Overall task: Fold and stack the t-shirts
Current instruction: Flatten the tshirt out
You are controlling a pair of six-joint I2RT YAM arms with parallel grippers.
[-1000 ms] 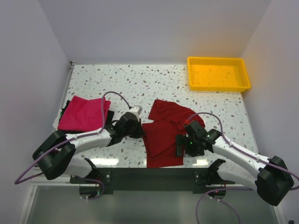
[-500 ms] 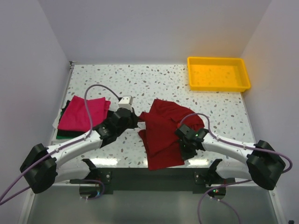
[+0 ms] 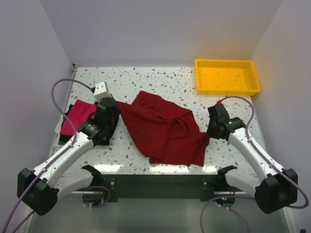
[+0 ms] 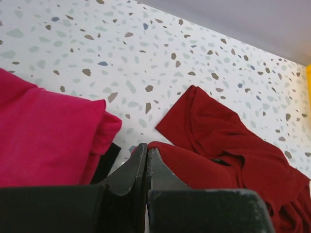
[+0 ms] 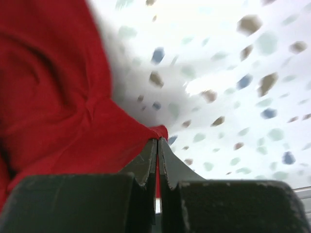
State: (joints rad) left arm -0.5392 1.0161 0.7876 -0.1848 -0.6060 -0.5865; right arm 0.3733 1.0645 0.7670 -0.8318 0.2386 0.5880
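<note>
A dark crimson t-shirt (image 3: pixel 163 128) hangs stretched and rumpled across the middle of the table between both arms. My left gripper (image 3: pixel 116 108) is shut on its left edge; in the left wrist view its closed tips (image 4: pixel 146 149) pinch the red cloth (image 4: pixel 214 145). At the shirt's right edge my right gripper (image 3: pixel 208 132) is shut on the fabric, and red cloth (image 5: pixel 63 107) shows between its closed tips (image 5: pixel 158 141). A folded magenta-pink t-shirt (image 3: pixel 77 116) lies at the far left on a dark one (image 4: pixel 108 160), partly hidden by the left arm.
A yellow plastic tray (image 3: pixel 227 76) stands at the back right corner. The speckled tabletop (image 3: pixel 146 80) ends at walls on the left, back and right. Purple cables loop over both arms.
Both arms have swung apart, the left one to the left and back, the right one to the right. The crimson shirt went from a folded bundle to spread wide. The right gripper closed on the cloth.
</note>
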